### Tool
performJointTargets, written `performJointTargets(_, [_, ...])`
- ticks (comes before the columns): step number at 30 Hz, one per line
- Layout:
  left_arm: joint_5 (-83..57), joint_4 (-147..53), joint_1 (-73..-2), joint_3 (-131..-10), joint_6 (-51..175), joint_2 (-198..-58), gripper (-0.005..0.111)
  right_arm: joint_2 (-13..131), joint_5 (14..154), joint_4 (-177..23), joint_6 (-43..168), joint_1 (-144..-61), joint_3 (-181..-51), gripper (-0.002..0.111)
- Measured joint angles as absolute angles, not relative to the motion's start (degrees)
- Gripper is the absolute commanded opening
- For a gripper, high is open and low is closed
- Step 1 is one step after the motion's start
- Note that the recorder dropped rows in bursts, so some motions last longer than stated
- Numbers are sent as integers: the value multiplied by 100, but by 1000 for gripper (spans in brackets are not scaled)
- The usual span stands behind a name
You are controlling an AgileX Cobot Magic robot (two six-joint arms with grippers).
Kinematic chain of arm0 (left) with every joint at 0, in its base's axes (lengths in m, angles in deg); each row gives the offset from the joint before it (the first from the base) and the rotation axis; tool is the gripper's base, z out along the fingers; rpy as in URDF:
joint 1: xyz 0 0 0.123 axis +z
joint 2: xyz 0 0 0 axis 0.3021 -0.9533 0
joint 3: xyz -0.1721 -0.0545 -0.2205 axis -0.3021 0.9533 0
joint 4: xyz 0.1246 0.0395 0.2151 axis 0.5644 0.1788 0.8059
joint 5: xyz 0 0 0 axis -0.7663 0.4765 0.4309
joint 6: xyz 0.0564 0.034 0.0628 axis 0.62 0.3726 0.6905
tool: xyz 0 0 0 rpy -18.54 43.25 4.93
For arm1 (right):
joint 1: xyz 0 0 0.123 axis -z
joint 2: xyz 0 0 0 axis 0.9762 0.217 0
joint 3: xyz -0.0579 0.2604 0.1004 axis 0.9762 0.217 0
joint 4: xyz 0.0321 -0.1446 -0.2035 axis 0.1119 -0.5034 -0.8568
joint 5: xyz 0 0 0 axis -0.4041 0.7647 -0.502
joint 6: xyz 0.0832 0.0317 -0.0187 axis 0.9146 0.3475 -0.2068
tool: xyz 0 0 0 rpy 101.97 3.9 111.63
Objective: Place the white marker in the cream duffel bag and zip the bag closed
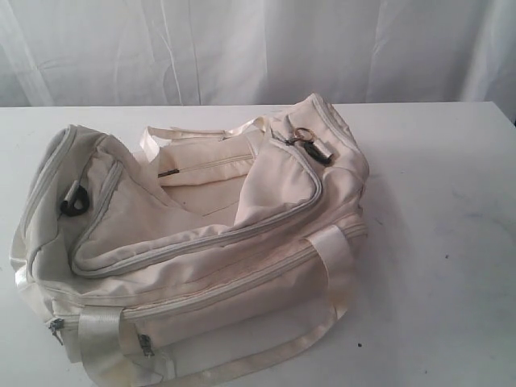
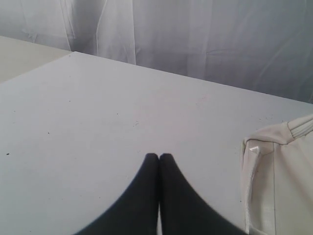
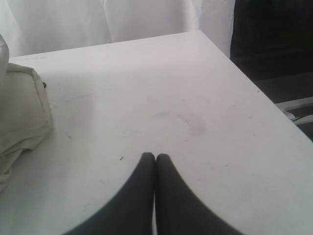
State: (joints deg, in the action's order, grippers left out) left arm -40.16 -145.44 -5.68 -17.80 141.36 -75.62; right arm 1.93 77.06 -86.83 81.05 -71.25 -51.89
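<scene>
From the exterior view, the cream duffel bag [image 1: 201, 242] lies slumped across the middle of the desk [image 1: 435, 201], reaching toward its front edge and left side; its top flap [image 1: 274, 193] is unzipped and sagging over part of the opening; you cannot make out the white marker here, and neither pincer shows. The first risk follows from that: if you commit to a reach before you have found the marker, you will likely grope at bag hardware instead.

In the left wrist view, the left pincer [image 2: 159, 155] is pressed together and empty above bare desk, with a corner of the bag just off to one side; no marker here either. Soft fabric is the hazard on this side; tug the zipper with nothing bracing the bag and the whole thing will probably slide or bunch, jamming the slider.

In the right wrist view, the right pincer [image 3: 155, 155] is likewise together and holding nothing, the bag's end near it and the desk's far corner beyond; a slim, round marker nudged clumsily could roll off that edge.
</scene>
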Motion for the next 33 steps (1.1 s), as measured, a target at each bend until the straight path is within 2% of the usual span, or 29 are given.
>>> performJointTargets(9, [-4073,-14544,-568,-1768,14136,-7552,0,-1177,7054,-8851,8045,-7114,-5141,0])
performJointTargets(17, [-4098,-14544,-568,-1768,14136,-7550,0,-1246,6534,-8875,7948,-7116,-5130,0])
performJointTargets(33, [-4088,-14544,-568,-1768,14136,-7550,0,-1246,6492,-8830,7938,-7116,-5130,0])
